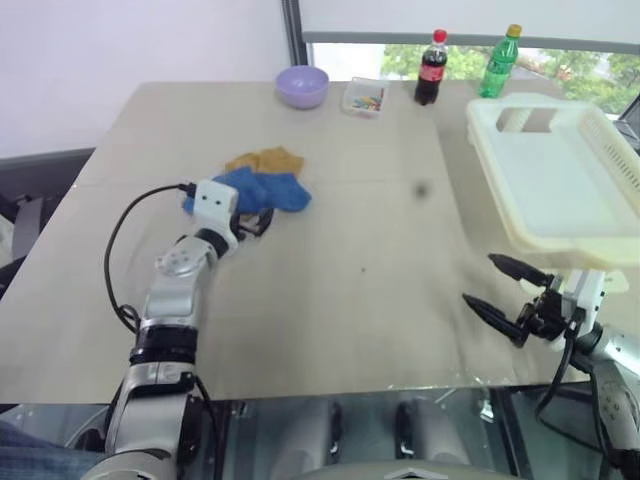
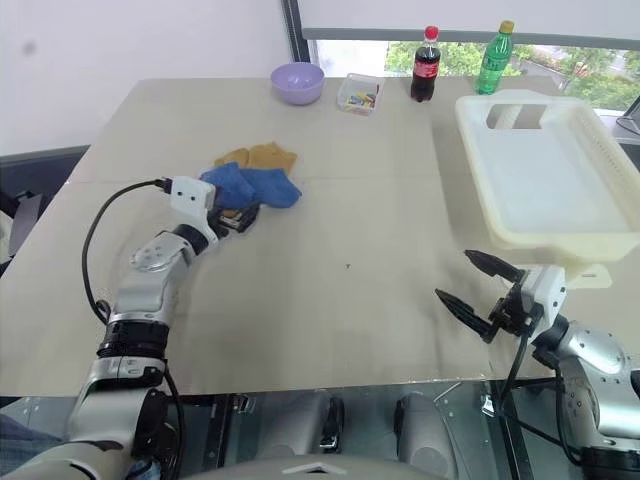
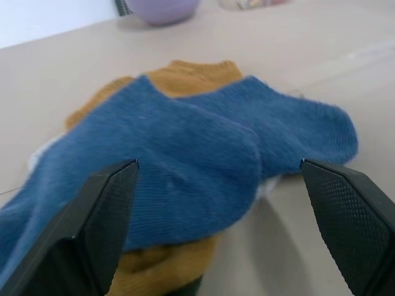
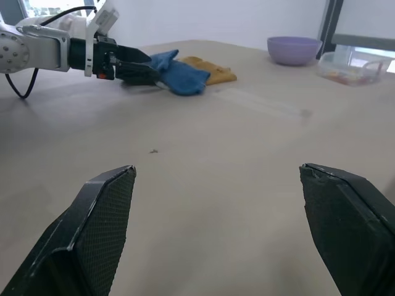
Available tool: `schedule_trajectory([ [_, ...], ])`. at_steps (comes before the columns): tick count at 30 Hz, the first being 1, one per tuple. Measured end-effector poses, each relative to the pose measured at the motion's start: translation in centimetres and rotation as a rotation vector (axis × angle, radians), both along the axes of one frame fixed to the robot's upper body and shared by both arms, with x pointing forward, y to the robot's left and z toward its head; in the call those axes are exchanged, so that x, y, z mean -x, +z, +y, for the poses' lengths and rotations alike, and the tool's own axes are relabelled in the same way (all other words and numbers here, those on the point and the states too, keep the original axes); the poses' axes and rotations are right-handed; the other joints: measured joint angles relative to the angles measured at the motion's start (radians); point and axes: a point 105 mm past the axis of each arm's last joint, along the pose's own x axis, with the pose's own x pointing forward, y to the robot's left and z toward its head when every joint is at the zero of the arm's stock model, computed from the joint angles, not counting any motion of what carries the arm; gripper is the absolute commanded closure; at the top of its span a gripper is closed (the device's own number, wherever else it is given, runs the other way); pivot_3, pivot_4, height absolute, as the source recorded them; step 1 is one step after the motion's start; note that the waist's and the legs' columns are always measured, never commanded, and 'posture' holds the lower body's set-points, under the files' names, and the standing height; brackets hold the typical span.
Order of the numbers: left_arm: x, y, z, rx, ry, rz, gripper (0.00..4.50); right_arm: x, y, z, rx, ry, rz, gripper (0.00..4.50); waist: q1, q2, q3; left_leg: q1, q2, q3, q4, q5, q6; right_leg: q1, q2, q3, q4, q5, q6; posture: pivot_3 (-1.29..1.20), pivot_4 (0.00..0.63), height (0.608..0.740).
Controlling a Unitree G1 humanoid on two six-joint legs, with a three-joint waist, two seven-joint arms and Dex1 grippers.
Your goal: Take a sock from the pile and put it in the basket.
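Beige surface (image 1: 350, 300) carries the pile (image 1: 262, 183) of socks, well left of the basket (image 1: 560, 180). Left hand (image 1: 250, 222), fingers wide, sits at the pile. Right hand (image 1: 505, 292), fingers wide, empty, hovers below the basket.

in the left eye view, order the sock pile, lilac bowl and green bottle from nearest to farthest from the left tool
1. Sock pile: right at the open left tool, at its tips.
2. Lilac bowl: at the table's far edge, beyond the pile.
3. Green bottle: far right corner, behind the basket.
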Motion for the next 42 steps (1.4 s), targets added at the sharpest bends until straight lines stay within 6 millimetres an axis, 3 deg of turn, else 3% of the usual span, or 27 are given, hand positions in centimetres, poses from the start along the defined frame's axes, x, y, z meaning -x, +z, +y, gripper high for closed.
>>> schedule_trajectory([
  [3, -0.6, -0.4, 0.1, -0.039, 0.017, 0.003, 0.00, 0.2, -0.3, -0.1, 0.017, -0.008, 0.001, 0.15, 0.000, 0.000, 0.000, 0.000, 0.000, 0.000, 0.000, 0.000, 0.000, 0.000, 0.000, 0.000, 0.000, 0.000, 0.000, 0.00, 0.150, 0.740],
  [12, -1.3, 0.4, 0.8, -0.082, 0.078, -0.063, 4.15, 0.7, -1.0, -0.4, 0.042, -0.021, 0.013, 0.00, 0.000, -0.001, 0.000, 0.000, 0.000, 0.001, 0.000, 0.000, 0.000, -0.001, -0.001, 0.001, 0.000, 0.001, 0.001, 0.00, 0.150, 0.740],
  [13, -1.3, 0.4, 0.7, -0.082, 0.076, -0.069, 4.42, 0.8, -1.1, -0.4, 0.046, -0.022, 0.014, 0.00, 0.000, -0.001, 0.000, 0.000, 0.000, 0.001, 0.000, 0.000, 0.000, -0.001, -0.001, 0.001, 0.000, 0.001, 0.001, 0.00, 0.150, 0.740],
  [19, -1.1, 0.8, 0.7, -0.084, 0.078, -0.095, 4.42, 0.9, -1.2, -0.4, 0.054, -0.020, 0.020, 0.00, 0.000, -0.001, 0.000, 0.000, 0.000, 0.001, 0.000, 0.000, 0.000, -0.001, -0.001, 0.001, 0.000, 0.001, 0.001, 0.00, 0.150, 0.740],
  [24, 0.3, 0.9, 0.8, -0.066, 0.077, -0.098, 4.42, 0.9, -1.3, -0.4, 0.058, -0.016, 0.021, 0.00, -0.002, -0.001, 0.000, 0.000, 0.000, 0.001, 0.000, 0.000, 0.000, -0.001, -0.002, 0.003, 0.000, 0.001, 0.001, 0.00, 0.150, 0.740],
  [29, 3.7, 1.3, -2.2, 0.062, -0.037, -0.003, 4.42, 0.8, -1.2, -0.4, 0.067, -0.006, 0.015, 0.00, 0.003, -0.001, 0.000, -0.001, 0.000, 0.001, 0.000, 0.000, 0.000, -0.001, -0.007, 0.005, 0.000, 0.001, 0.001, 0.00, 0.150, 0.740],
  [31, 6.1, 0.4, -5.1, 0.121, -0.165, 0.104, 4.42, 0.8, -1.4, -0.7, 0.071, -0.010, 0.021, 0.00, 0.002, -0.001, 0.000, 0.000, 0.000, 0.001, 0.000, 0.000, 0.000, 0.000, -0.008, 0.006, 0.000, 0.001, 0.001, 0.00, 0.150, 0.740],
  [36, 9.4, -2.0, -13.1, 0.278, -0.435, 0.360, 4.42, 0.4, -1.2, -0.6, 0.068, -0.001, 0.013, 0.00, 0.004, -0.001, 0.000, 0.000, 0.000, 0.001, 0.004, -0.002, 0.003, 0.000, -0.006, 0.006, 0.002, 0.001, 0.001, 0.00, 0.150, 0.740],
  [39, 10.2, -1.6, -16.9, 0.305, -0.561, 0.416, 4.42, 0.0, -1.2, -0.4, 0.065, 0.010, 0.011, 0.00, 0.003, -0.001, 0.000, 0.000, 0.000, 0.001, 0.005, -0.002, 0.004, 0.000, -0.001, 0.006, 0.003, 0.001, 0.000, 0.00, 0.150, 0.740],
  [41, 10.5, -0.1, -20.3, 0.313, -0.673, 0.413, 4.42, -0.2, -1.1, 0.2, 0.064, 0.039, 0.012, 0.00, 0.003, -0.001, 0.000, 0.000, 0.000, 0.001, 0.007, -0.003, 0.004, 0.001, 0.000, 0.006, 0.004, 0.001, 0.000, 0.00, 0.150, 0.740],
  [42, 10.6, 0.2, -20.7, 0.318, -0.688, 0.409, 4.42, -0.2, -1.1, 0.3, 0.063, 0.043, 0.012, 0.00, 0.003, -0.001, 0.000, 0.000, 0.000, 0.001, 0.007, -0.003, 0.005, 0.001, 0.000, 0.006, 0.004, 0.001, 0.000, 0.00, 0.150, 0.740],
])
